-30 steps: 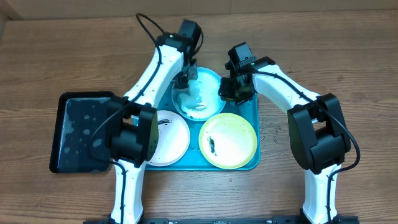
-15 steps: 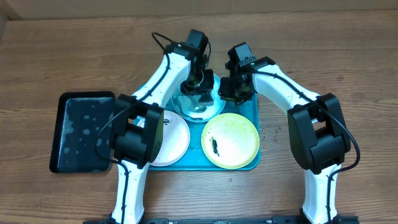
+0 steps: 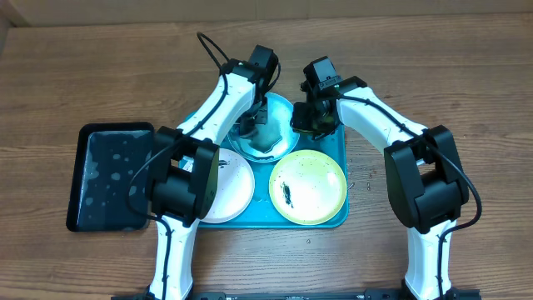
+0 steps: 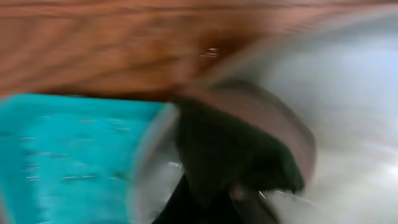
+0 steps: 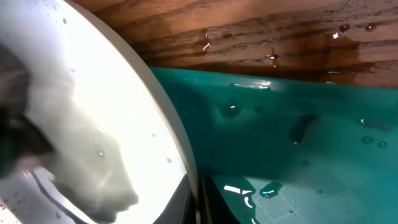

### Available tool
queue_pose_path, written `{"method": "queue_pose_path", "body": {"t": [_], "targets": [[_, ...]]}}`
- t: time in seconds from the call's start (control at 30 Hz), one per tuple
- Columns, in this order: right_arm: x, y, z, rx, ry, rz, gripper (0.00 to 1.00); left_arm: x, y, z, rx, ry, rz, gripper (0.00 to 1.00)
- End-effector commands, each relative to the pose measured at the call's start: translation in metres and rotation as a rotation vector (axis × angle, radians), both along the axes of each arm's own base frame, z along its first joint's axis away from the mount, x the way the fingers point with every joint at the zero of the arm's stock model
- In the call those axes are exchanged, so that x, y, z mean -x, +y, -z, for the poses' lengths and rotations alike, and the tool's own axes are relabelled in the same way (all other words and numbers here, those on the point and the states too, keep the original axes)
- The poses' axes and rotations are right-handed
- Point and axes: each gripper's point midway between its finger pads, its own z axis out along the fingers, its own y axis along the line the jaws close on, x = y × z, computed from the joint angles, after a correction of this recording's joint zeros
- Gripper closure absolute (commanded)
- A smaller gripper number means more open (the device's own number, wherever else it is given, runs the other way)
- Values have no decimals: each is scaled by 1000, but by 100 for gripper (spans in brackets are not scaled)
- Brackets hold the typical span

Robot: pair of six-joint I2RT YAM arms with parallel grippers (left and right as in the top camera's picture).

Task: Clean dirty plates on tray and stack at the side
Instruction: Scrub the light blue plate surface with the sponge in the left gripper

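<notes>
Your left hand (image 3: 254, 125) has slid from the far rim toward the middle of the light blue round plastic plate (image 3: 279, 108). Nearest you, the white round plate (image 3: 233, 187) and the black-smeared yellow-green rimmed plate (image 3: 306, 187) lie side by side on the large turquoise plastic tray (image 3: 337, 146). Behind them, the blue plate sits at the tray's far end. Your left hand is clamped on a blurred dark pad (image 4: 236, 155) pressed against it. Your right hand (image 3: 310, 121) is closed on its right rim.
</notes>
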Motion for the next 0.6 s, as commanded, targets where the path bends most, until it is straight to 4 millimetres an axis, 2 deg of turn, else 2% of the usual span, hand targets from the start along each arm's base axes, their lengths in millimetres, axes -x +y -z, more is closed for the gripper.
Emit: {"method": "queue_pose_path", "body": {"t": [0.0,0.1,0.2,0.33,0.4,0.5,0.57], "targets": [[-6,-24,9,102,-12,58,96,-8,48,-7,-172,-47,-68,96],[-6,-24,10,103,-8,73,96,-13,46,-25,-151,-90,-107,96],[-7,-24,9,102,-10,73,96,-20,43,-55,-110,-161,-152,96],[-15,-21,-2,93,-29,76,96,-23,25,-104,80,-234,-151,96],[-19,-19,-9,88,-40,77,96,-21,12,-120,204,-238,-137,96],[-24,-17,-17,82,-52,78,96,-13,-7,-134,378,-200,-101,96],[-25,-16,-19,75,-49,101,96,-3,-36,-125,529,-110,-51,96]]}}
